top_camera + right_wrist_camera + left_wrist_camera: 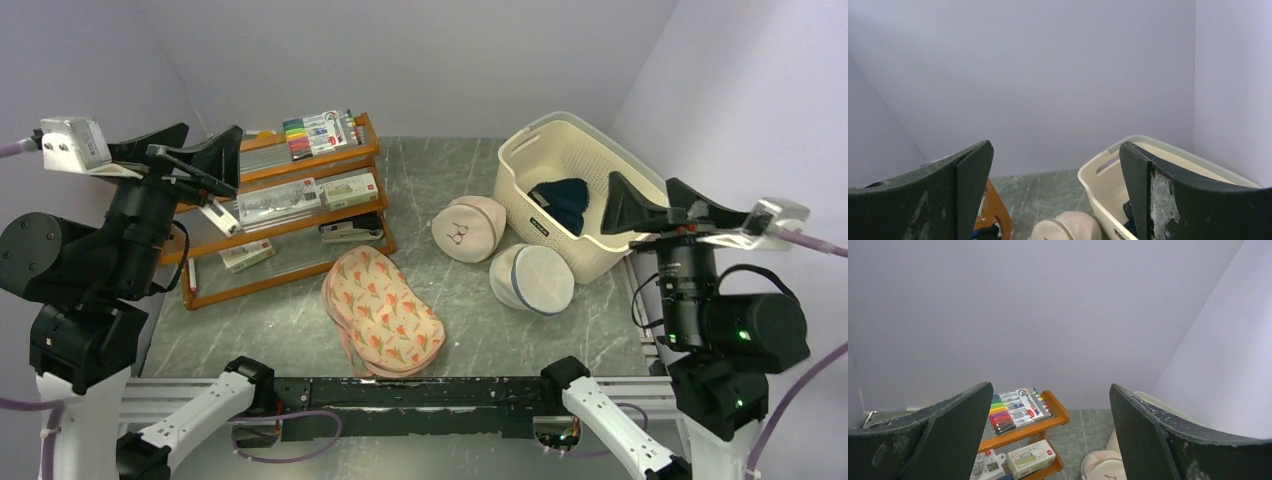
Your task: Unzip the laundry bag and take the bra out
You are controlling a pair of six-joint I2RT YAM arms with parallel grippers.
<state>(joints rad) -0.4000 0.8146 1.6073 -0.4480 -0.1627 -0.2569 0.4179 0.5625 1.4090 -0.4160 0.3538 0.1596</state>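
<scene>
The laundry bag (385,312) lies flat near the front edge of the bench (290,320), between the arms and well apart from both. The left fingers (215,150) are spread wide, raised beside the wooden shelf (300,215). The right fingers (630,205) are spread wide and empty at the cream basket (540,215), where a dark blue knitted cloth lies.

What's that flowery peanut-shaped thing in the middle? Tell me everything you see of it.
The laundry bag is a flat, figure-eight fabric case, cream-peach with red-orange flowers and pink edging. It lies diagonally on the grey table, near end at the front edge; its far end rests against the wooden shelf. Whether its zip is open I cannot tell.
</scene>
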